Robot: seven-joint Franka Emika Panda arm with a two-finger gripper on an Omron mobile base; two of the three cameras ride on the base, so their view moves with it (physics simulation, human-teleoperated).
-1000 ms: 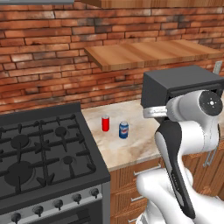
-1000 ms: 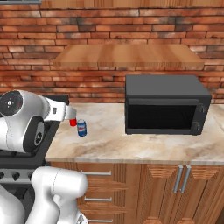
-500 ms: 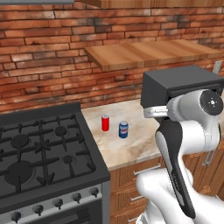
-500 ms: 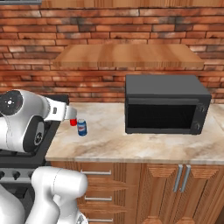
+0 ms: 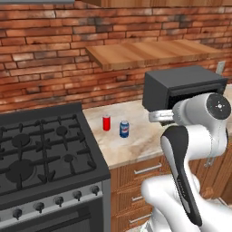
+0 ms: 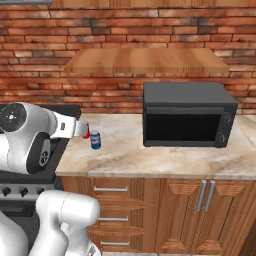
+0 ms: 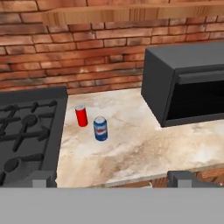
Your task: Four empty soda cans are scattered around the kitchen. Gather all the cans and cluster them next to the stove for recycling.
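Two soda cans stand upright on the marble counter just right of the stove [image 5: 41, 149]: a red can [image 5: 106, 123] and, slightly nearer and to its right, a blue can [image 5: 124, 129]. The hand view shows the red can [image 7: 81, 115] beside the stove's edge [image 7: 26, 131] and the blue can [image 7: 100, 128] a little apart from it. My gripper [image 7: 113, 179] is open and empty, held back from the counter's front edge and well short of both cans. In the right base view my hand covers part of the red can, while the blue can [image 6: 95, 140] shows whole.
A dark grey microwave [image 5: 183, 86] stands on the counter to the right of the cans, door shut. A wooden shelf [image 5: 149, 52] hangs on the brick wall above. Bare counter [image 7: 131, 153] lies between the cans and the microwave. Drawers and cabinet doors [image 6: 200, 200] sit below.
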